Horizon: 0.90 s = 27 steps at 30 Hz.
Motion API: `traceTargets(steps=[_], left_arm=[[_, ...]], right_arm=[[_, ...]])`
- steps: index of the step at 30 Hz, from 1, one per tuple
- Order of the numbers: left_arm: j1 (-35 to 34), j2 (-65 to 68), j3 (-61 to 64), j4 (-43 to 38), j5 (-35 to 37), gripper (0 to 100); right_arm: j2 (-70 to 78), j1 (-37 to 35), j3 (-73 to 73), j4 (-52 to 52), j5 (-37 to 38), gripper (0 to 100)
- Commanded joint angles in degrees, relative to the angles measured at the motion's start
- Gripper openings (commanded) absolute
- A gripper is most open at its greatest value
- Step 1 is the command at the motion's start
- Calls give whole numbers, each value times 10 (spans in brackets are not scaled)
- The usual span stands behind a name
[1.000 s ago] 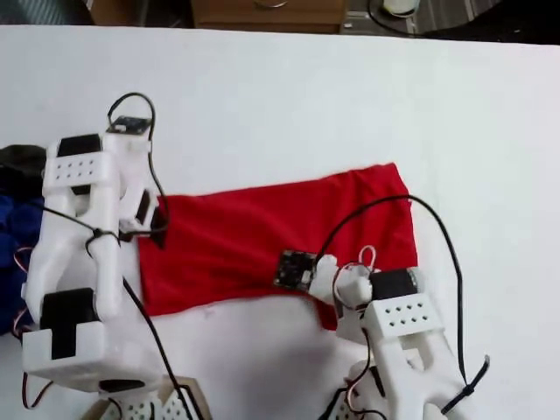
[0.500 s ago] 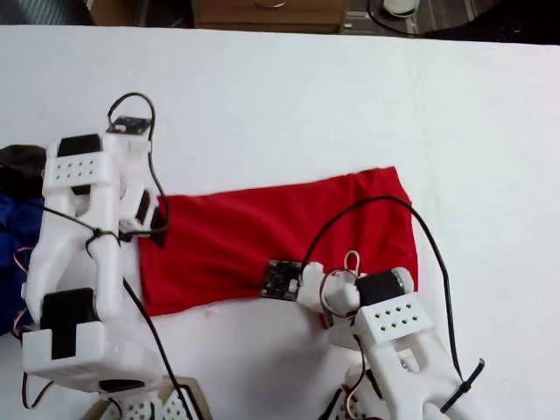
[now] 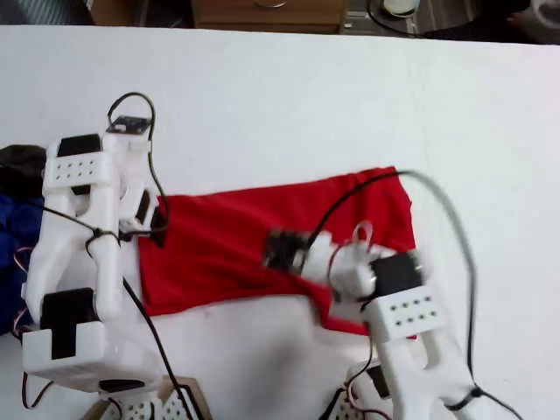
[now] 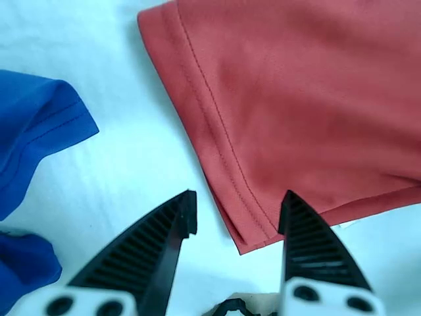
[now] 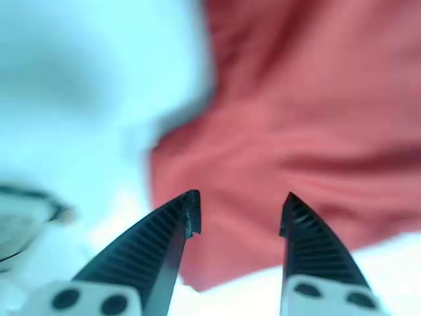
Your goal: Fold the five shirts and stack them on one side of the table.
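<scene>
A red shirt (image 3: 236, 236) lies folded into a long band across the middle of the white table (image 3: 350, 96). My left gripper (image 4: 237, 214) hangs open over the shirt's left hemmed corner (image 4: 250, 237), with nothing between its fingers. In the high view the left arm (image 3: 83, 236) stands at the shirt's left end. My right gripper (image 5: 238, 214) is open above rumpled red cloth (image 5: 296, 131) near the shirt's front edge. The right arm (image 3: 385, 297) covers the shirt's right front part.
Blue shirts (image 3: 13, 254) and a dark one (image 3: 19, 159) lie bunched at the table's left edge; blue cloth (image 4: 36, 131) lies close beside the red hem. Black cables loop over both arms. The far half of the table is bare white.
The right arm has swung over the shirt, its wrist moving left and then farther onto the cloth. The shirt's right end has shifted slightly. The left arm has not moved.
</scene>
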Motion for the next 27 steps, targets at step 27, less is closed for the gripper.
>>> traceTargets(steps=[27], left_arm=[[155, -18, 233, -158, -49, 226]], right_arm=[[758, 198, -526, -307, -262, 21]])
